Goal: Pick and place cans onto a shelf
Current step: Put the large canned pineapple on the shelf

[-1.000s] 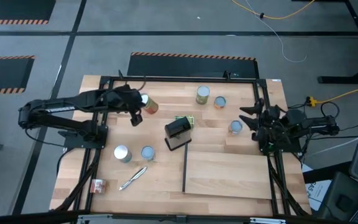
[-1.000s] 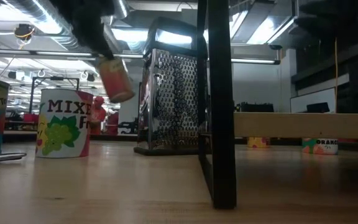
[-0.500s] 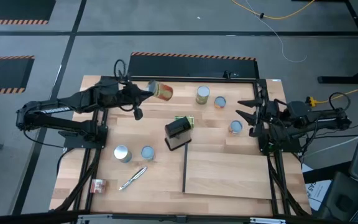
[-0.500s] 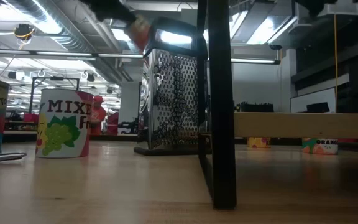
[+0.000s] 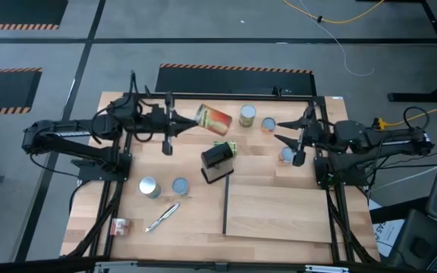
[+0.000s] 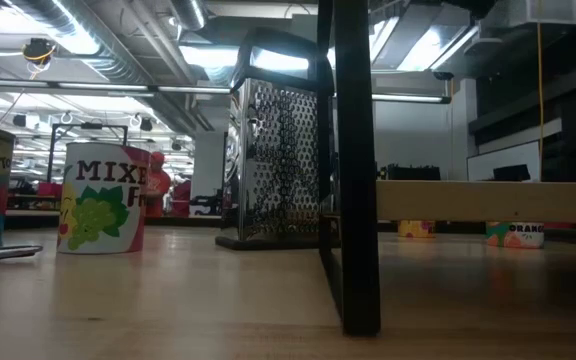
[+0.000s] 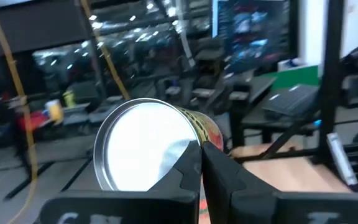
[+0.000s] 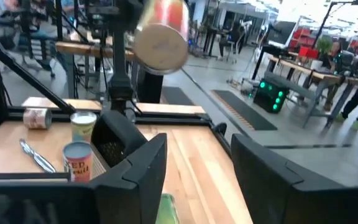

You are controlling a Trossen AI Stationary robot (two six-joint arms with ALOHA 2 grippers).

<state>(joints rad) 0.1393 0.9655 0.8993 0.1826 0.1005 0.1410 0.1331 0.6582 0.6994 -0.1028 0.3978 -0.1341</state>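
My left gripper [image 5: 191, 121] is shut on a can [image 5: 212, 119] with a red, orange and green label, held in the air over the table's far middle. The can's silver end [image 7: 143, 146] faces the left wrist camera; the right wrist view shows the can [image 8: 161, 36] high up. My right gripper [image 5: 287, 133] hangs open above the far right, over a blue-topped can [image 5: 286, 155], touching nothing. Two more cans [image 5: 247, 115] [image 5: 268, 123] stand at the far edge. The pale wood shelf [image 5: 279, 214] lies at the near right. My left gripper pinches the can at the rim [image 7: 196, 144] of its silver end. One finger [image 7: 188, 168] lies over that end and the other [image 7: 222, 174] on the labelled side. The fingers come level from the table's left. The can juts out toward the right, lifted clear.
A black box grater [image 5: 217, 161] stands mid-table by the shelf's black bar [image 5: 225, 206]. Two cans [image 5: 149, 187] [image 5: 180, 186] stand near left, a silver pen-like tool [image 5: 161, 217] and a can on its side [image 5: 118, 226] lie nearer. A black frame rims the table.
My left gripper has risen and gone toward the table's right, tipping from pointing down to level; the can has swung from hanging below it to jutting out level, and has left the low view. My right gripper has risen and reached toward the table's left, staying open.
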